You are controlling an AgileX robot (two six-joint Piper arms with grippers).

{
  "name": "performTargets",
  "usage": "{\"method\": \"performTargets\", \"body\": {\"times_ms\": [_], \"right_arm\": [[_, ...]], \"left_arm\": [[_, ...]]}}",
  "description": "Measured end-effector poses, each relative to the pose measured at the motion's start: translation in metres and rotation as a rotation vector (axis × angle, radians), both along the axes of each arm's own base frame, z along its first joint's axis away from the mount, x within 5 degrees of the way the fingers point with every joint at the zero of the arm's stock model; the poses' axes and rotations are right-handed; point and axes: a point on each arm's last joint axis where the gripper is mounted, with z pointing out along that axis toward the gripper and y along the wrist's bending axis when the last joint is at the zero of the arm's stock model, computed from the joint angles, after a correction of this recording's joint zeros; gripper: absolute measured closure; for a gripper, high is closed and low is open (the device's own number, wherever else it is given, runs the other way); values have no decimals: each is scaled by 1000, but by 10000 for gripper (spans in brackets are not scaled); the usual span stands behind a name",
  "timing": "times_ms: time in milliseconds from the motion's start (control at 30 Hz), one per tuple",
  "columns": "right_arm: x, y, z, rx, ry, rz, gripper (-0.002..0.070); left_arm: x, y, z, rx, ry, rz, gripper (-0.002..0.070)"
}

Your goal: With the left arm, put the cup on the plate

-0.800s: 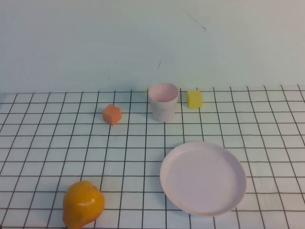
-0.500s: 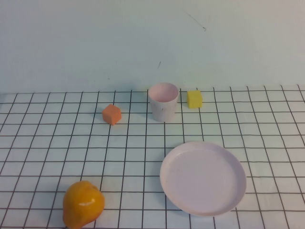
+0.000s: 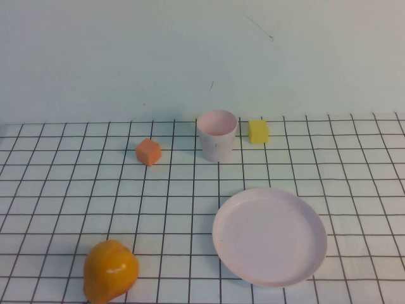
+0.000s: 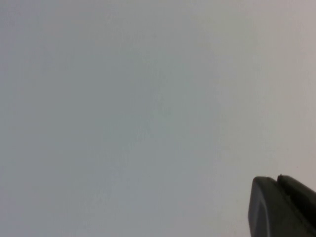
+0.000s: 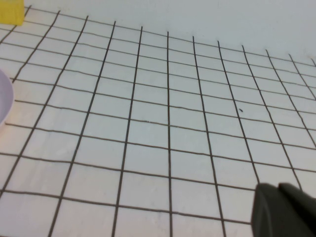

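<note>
The pale pink cup (image 3: pixel 217 135) stands upright at the back of the gridded table, empty. The round pale pink plate (image 3: pixel 269 235) lies in front of it and to the right, empty, about one plate-width from the cup. Neither arm shows in the high view. In the left wrist view my left gripper (image 4: pixel 279 180) shows only as dark fingertips pressed together, facing a blank pale wall, far from the cup. My right gripper (image 5: pixel 276 188) is likewise shut and empty above the table, right of the plate, whose rim (image 5: pixel 3 97) shows at that view's edge.
An orange cube (image 3: pixel 149 152) sits left of the cup and a yellow cube (image 3: pixel 258 132) right of it, also seen in the right wrist view (image 5: pixel 11 12). An orange pear-shaped fruit (image 3: pixel 110 271) lies at the front left. A pale wall rises behind the table.
</note>
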Motion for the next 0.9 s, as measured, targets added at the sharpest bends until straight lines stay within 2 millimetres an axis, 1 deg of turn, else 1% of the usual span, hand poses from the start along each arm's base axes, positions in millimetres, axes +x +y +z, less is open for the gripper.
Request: {"method": "performTargets", "body": {"times_ms": [600,700,800,900], "right_arm": [[0,0,0,0,0,0,678],[0,0,0,0,0,0,678],[0,0,0,0,0,0,678],[0,0,0,0,0,0,678]], "left_arm": [[-1,0,3,-54,-27,-21,677],[-1,0,2,-56,-6,-22,677],[-2,0,12,-55,1,-22,677],[-5,0,22,-58,-40,-23,677]]}}
